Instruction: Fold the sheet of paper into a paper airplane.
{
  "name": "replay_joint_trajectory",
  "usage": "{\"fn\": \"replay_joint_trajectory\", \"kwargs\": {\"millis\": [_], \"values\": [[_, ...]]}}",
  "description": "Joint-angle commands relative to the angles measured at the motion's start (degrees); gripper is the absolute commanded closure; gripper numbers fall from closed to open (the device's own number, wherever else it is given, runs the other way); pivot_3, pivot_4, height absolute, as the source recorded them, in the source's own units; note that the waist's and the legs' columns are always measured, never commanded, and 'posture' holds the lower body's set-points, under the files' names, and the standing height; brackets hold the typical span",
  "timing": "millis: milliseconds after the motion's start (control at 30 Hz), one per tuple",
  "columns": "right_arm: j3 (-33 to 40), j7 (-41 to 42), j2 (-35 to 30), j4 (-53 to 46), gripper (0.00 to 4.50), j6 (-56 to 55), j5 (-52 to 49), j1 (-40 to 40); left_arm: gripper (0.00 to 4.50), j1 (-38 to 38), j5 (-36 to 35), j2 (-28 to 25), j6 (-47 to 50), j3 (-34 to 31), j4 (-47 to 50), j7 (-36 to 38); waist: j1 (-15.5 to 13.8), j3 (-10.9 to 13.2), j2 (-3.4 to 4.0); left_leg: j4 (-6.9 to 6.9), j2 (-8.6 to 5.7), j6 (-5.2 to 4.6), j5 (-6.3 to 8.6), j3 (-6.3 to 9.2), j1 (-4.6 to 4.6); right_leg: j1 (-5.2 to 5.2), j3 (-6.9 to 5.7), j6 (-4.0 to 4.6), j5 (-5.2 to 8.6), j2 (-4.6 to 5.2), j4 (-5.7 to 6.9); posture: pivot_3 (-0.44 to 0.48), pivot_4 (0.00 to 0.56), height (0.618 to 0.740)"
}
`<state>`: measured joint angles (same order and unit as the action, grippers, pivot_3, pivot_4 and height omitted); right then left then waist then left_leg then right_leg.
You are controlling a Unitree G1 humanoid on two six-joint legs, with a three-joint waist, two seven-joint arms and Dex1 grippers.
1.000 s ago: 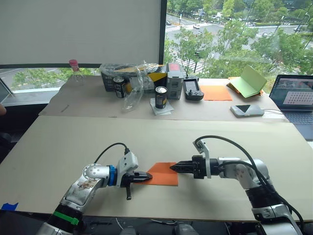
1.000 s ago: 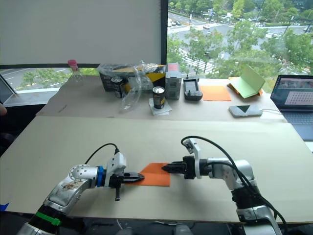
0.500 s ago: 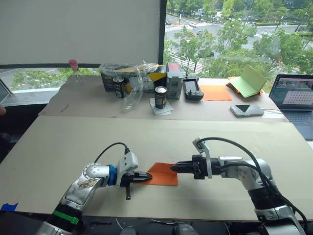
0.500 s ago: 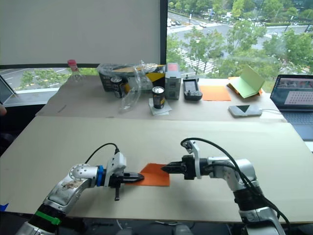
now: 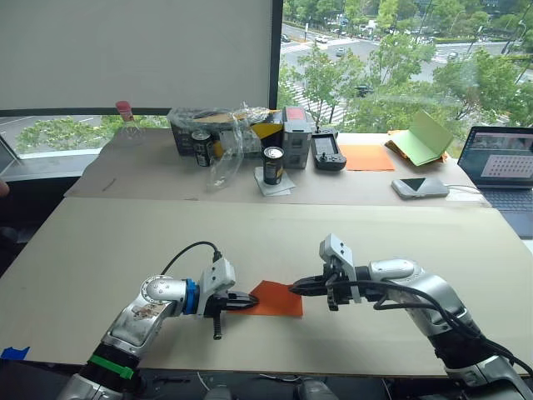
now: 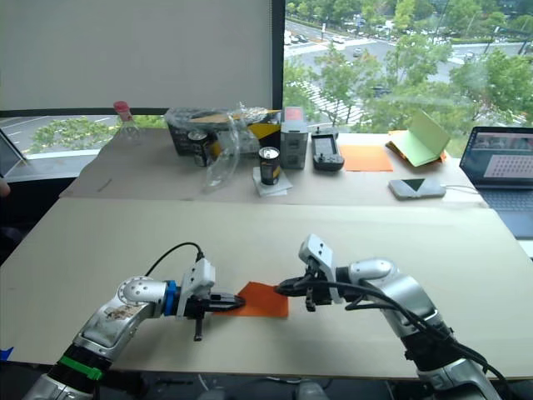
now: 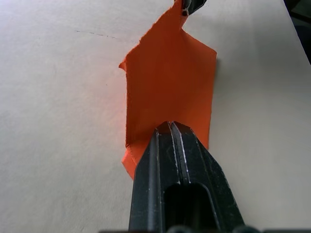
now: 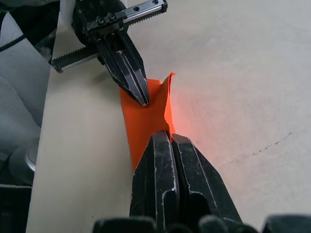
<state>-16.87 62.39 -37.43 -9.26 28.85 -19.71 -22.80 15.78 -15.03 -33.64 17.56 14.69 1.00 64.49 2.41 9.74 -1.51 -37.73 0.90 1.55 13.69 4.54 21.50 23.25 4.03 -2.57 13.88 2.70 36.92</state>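
Observation:
The sheet of paper (image 5: 276, 301), bright orange and folded down to a small flat piece with angled corners, lies near the front of the tan table (image 5: 266, 237). My left gripper (image 5: 252, 298) is shut on its left end, and the left wrist view shows the fingers (image 7: 170, 141) closed over the paper's (image 7: 170, 77) edge. My right gripper (image 5: 294, 288) is shut on the far right corner, where one flap (image 8: 167, 97) stands up off the table. In the right wrist view my left gripper (image 8: 142, 99) pins the opposite end. A finished paper airplane is out of view.
The back table holds a pink-capped bottle (image 5: 127, 117), two cans (image 5: 274, 166), a crumpled clear bag (image 5: 229, 142), boxes, a black controller (image 5: 328, 152), a paler orange sheet (image 5: 369, 157), a green booklet (image 5: 425, 137), a grey device (image 5: 420, 187) and a laptop (image 5: 504, 158).
My right wrist has rolled over while its fingertips stayed on the paper's corner, and that edge now stands raised. The left gripper has held still.

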Motion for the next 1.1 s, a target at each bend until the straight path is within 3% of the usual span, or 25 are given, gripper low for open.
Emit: {"fn": "replay_joint_trajectory", "kwargs": {"millis": [33,167,333,667,933,1100], "values": [[0.68,0.54,-1.08,-1.56,4.44,-11.98,4.87,1.79,4.50,-0.96,1.69,-1.38,1.94,1.46,-1.87,0.72,-0.01,0.00,0.00,0.00,0.01,0.00,0.00,0.00,0.01,0.00,-0.01,0.00,0.00,-0.01,-0.02,0.000,0.150,0.732],[0.66,1.55,-1.43,1.05,4.44,-25.78,8.81,6.64,4.50,-1.08,1.39,-1.94,2.63,1.71,-1.42,1.75,-0.04,0.00,0.00,0.01,0.01,0.00,0.01,0.00,0.01,-0.01,-0.01,0.00,0.00,-0.01,-0.05,0.000,0.150,0.732],[-0.61,1.62,-0.40,-1.25,4.44,-26.18,8.92,9.50,4.50,-1.08,0.76,-2.77,4.96,2.20,-0.30,3.02,0.01,0.00,0.00,0.02,0.00,0.00,0.01,-0.01,0.01,-0.02,0.01,0.00,0.00,0.01,-0.06,0.000,0.150,0.732],[-5.56,-1.70,-0.52,3.20,4.44,-35.69,20.97,10.41,4.50,-1.17,0.19,-3.47,6.72,1.83,0.68,3.33,-0.01,0.00,0.00,0.04,0.02,0.00,0.02,-0.01,-0.04,-0.05,0.00,0.01,0.01,-0.01,-0.07,0.000,0.150,0.732],[-7.34,-4.27,-0.24,6.51,4.44,-38.44,25.49,10.60,4.50,1.52,-8.42,-4.09,13.75,-6.05,0.59,4.32,0.20,-0.01,-0.02,0.04,0.09,-0.01,0.01,-0.01,-0.17,-0.11,0.01,0.05,0.03,-0.09,-0.01,0.000,0.150,0.732],[-7.61,-5.23,0.27,6.46,4.44,-37.67,26.02,10.33,4.50,5.31,-15.79,-1.01,20.00,-10.78,1.49,3.18,0.14,-0.01,-0.07,0.03,0.12,-0.01,0.01,0.01,-0.21,-0.13,0.00,0.05,0.03,-0.13,0.05,0.000,0.150,0.732]]}}
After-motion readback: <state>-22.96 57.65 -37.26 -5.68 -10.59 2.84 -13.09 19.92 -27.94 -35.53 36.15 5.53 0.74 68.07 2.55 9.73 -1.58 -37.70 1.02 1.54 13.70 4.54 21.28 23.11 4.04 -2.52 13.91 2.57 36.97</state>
